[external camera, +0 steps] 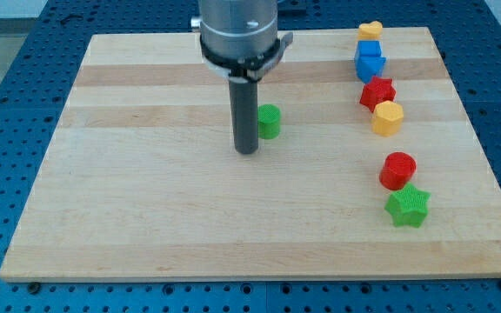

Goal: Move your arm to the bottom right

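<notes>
My tip (247, 151) rests on the wooden board (146, 217) a little left of the board's centre. A green round block (270, 121) sits just right of the rod and slightly above the tip, partly hidden by it. Down the view's right side runs a column of blocks: a yellow block (370, 30) at the top, a blue block (370, 60), a red star (377, 92), a yellow hexagon (388, 117), a red cylinder (398, 169) and a green star (407, 206).
The board lies on a blue perforated table (7, 104). The arm's grey body (237, 30) hangs over the board's top middle.
</notes>
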### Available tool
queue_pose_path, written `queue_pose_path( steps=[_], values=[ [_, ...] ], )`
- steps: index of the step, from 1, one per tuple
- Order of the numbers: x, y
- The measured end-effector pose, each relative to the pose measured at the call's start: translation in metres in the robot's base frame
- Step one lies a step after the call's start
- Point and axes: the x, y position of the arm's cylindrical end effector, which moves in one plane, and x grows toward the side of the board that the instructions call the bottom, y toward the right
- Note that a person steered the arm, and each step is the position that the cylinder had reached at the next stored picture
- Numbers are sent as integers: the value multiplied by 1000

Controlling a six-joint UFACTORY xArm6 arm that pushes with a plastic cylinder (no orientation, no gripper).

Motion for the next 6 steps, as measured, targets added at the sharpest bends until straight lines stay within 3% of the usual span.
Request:
queue_pose_path(
  steps=[2,4,6],
  values=[
    [42,63],
    [112,118],
    [143,239]
  ],
)
